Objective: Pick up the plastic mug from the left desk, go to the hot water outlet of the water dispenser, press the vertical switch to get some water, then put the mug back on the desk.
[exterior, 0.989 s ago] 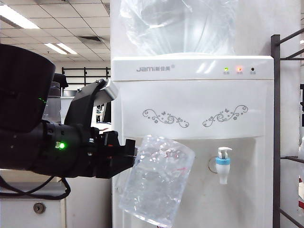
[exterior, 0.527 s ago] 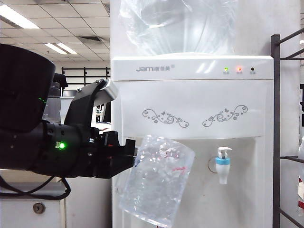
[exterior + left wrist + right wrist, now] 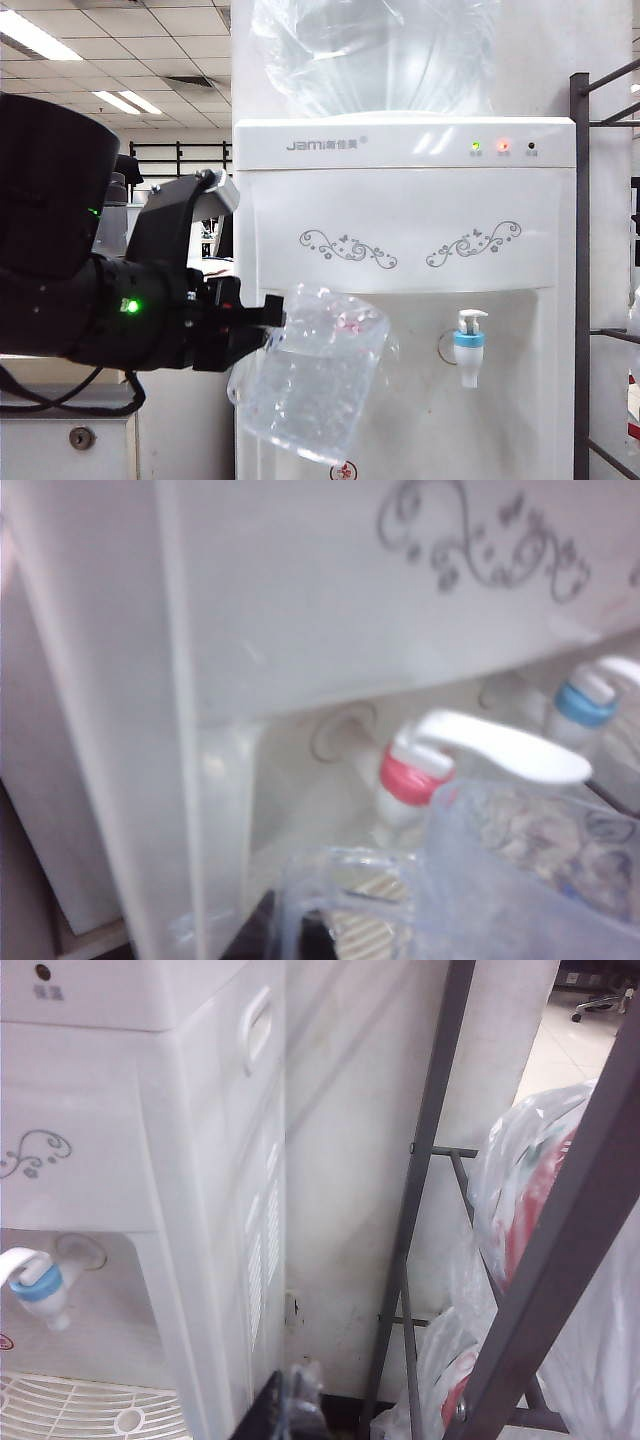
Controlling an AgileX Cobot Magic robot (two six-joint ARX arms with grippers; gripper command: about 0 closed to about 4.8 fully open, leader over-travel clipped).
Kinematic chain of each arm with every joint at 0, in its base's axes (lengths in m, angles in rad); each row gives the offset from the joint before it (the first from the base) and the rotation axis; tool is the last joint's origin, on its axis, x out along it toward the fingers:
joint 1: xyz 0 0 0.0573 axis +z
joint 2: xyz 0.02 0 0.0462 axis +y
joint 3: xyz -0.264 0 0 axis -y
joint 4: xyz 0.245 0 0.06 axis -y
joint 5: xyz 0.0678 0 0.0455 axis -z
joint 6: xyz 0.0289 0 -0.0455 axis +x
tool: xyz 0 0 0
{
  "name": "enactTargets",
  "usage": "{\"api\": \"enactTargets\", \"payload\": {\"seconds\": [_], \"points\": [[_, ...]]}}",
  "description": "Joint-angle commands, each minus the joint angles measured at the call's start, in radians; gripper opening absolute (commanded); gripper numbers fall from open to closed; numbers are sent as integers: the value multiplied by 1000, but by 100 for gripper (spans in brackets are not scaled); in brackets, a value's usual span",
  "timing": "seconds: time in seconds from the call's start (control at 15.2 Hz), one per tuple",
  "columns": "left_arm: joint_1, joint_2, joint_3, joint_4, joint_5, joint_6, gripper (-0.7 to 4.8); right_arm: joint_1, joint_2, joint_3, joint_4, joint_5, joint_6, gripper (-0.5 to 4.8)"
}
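At the middle of the exterior view, the plastic mug hangs in the air, tipped to one side, right in front of the water dispenser. So the first part of the job looks done: the mug is off the left desk, which sits low in the left corner of that view, and it is up at the taps.

The left gripper comes in from the left side of the exterior view. It is closed tight on the mug, at the mug's left side near the top. I cannot see the handle clearly, so I cannot say if the grip is on it.

In the left wrist view, the mug's rim is low and to the right, just under the hot water outlet with its red-pink ring. The vertical switch sticks out over the mug. The rim looks very near the tap, but I cannot tell if it touches the switch. The tap with the blue ring is off to the right and is not the one we want.

I see no stream of water. I cannot tell if there is water in the mug, because it is clear and bumpy. I think pressing the switch and filling are still to do, and then the mug must go back on the desk.

The right gripper is at the bottom edge of the right wrist view, beside the dispenser's side wall. It is shut and holds nothing that I can see.
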Motion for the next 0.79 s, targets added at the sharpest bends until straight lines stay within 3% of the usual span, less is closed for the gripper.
{"api": "enactTargets", "payload": {"seconds": [0.07, 0.79], "points": [[-2, -10, 9, 58, 8, -9, -6, 0, 0, 4, 11, -4, -3, -5], [-2, -10, 16, 55, 20, -6, -6, 0, 0, 4, 11, -4, -3, -5]]}}
